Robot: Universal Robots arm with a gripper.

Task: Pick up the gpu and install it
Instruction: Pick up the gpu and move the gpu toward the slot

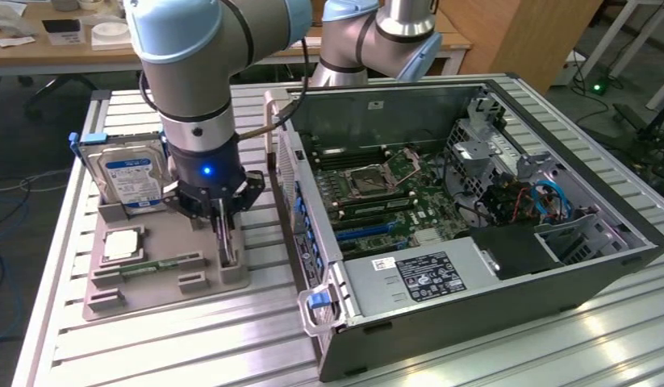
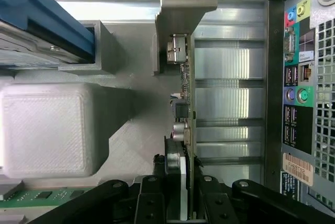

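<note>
The gripper (image 1: pixel 223 248) is down over the grey tray (image 1: pixel 202 284), its jaws drawn in narrow against both sides of the gpu (image 2: pixel 184 96). The gpu stands on edge in the tray's slot, between the hard drive (image 1: pixel 132 179) and the open case (image 1: pixel 418 343). The wrist view shows the card only edge-on, with its bracket end farthest from the jaws, so its black face is hidden, and the dark linkage covers the exact spot where the pads meet it. In the exterior view the jaws hide nearly all of the card, and its seat in the slot is hard to make out.
</note>
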